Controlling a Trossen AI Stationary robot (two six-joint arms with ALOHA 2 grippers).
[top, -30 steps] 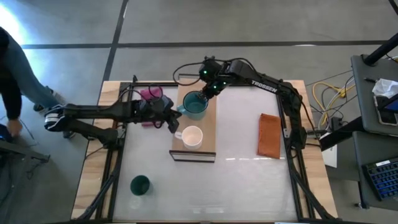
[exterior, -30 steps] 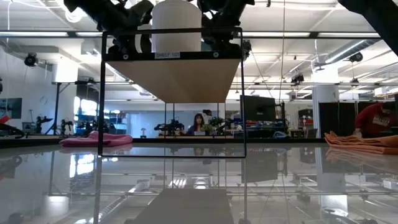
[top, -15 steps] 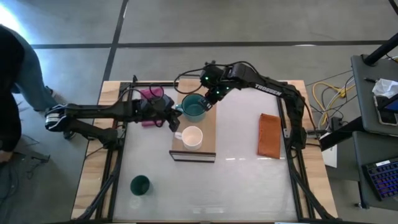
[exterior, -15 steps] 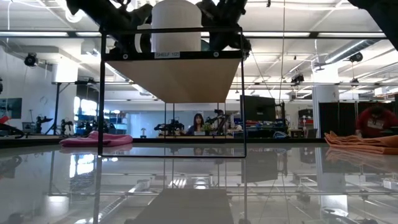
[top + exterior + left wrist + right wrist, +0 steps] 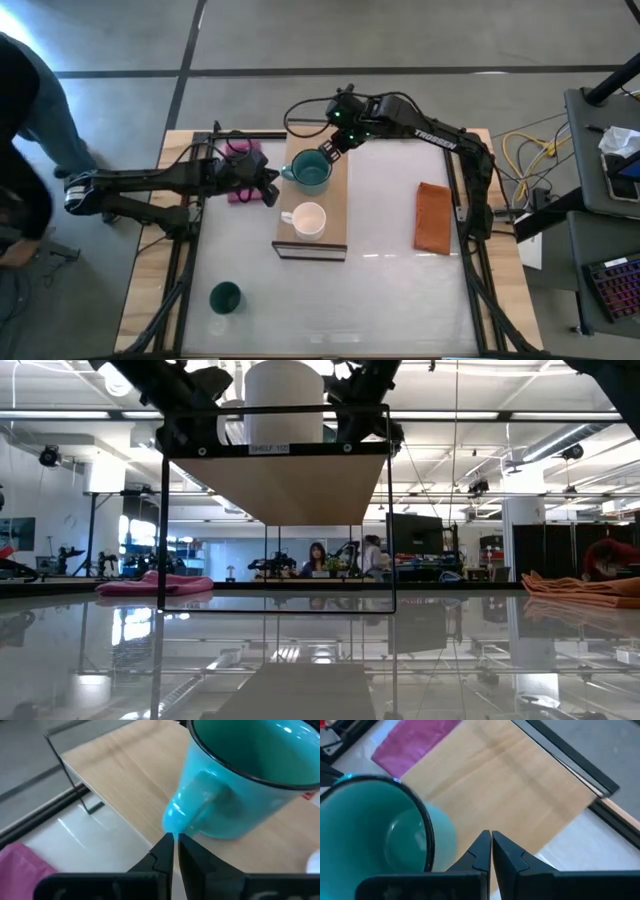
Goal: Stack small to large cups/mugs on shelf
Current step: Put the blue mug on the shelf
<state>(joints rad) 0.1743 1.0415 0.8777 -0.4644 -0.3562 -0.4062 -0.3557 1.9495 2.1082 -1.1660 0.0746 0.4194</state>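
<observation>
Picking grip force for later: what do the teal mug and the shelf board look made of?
Teal mug: probably enamelled metal, possibly glazed ceramic; glossy highlights and a thin dark rim. Shelf board: light wood or wood-look laminate, matte, with visible grain lines.

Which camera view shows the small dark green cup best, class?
The high view: the green cup stands whole on the table's near left, away from the shelf. The low view and both wrist views do not show it.
</observation>
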